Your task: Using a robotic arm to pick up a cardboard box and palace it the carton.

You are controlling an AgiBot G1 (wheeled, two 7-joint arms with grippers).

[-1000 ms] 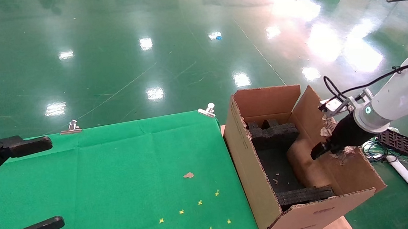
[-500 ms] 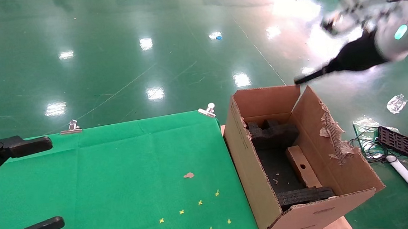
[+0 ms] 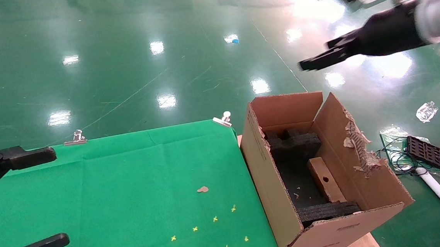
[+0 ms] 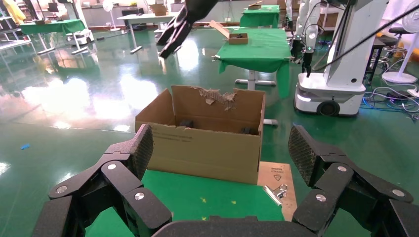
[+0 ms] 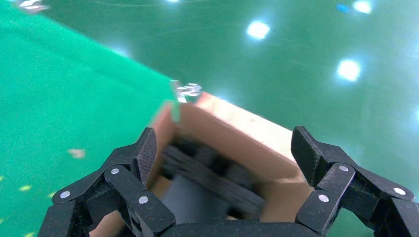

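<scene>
Glossy green floor (image 3: 161,65) stretches behind a surface covered in green cloth (image 3: 132,191), with metal clips (image 3: 223,119) pinning the cloth at its far edge. Just beside the surface, on the robot's right, stands the carton (image 3: 270,182), flaps upright and one flap torn, with black foam blocks (image 3: 295,143) lining its inside. The cardboard box (image 3: 326,180) lies inside the carton, slanting between the far foam block and the near one, its small round hole facing up.

A second ago the right gripper was down inside the carton at the box. Half a second ago it had already risen clear, and the box lay alone. Now the right gripper (image 3: 312,61) of the robotic arm (image 3: 433,15) hangs high above the carton's far flap, a little higher and more to the left than half a second ago, holding nothing. The right wrist view shows its fingers (image 5: 143,153) spread wide apart, with the carton below them. The box has not shifted since the release.

The left gripper (image 3: 35,198) is parked over the near left part of the surface, as in both earlier frames, its fingers (image 4: 141,148) wide apart and empty. A small brown scrap (image 3: 202,189) and yellow marks (image 3: 215,218) lie on the cloth.
</scene>
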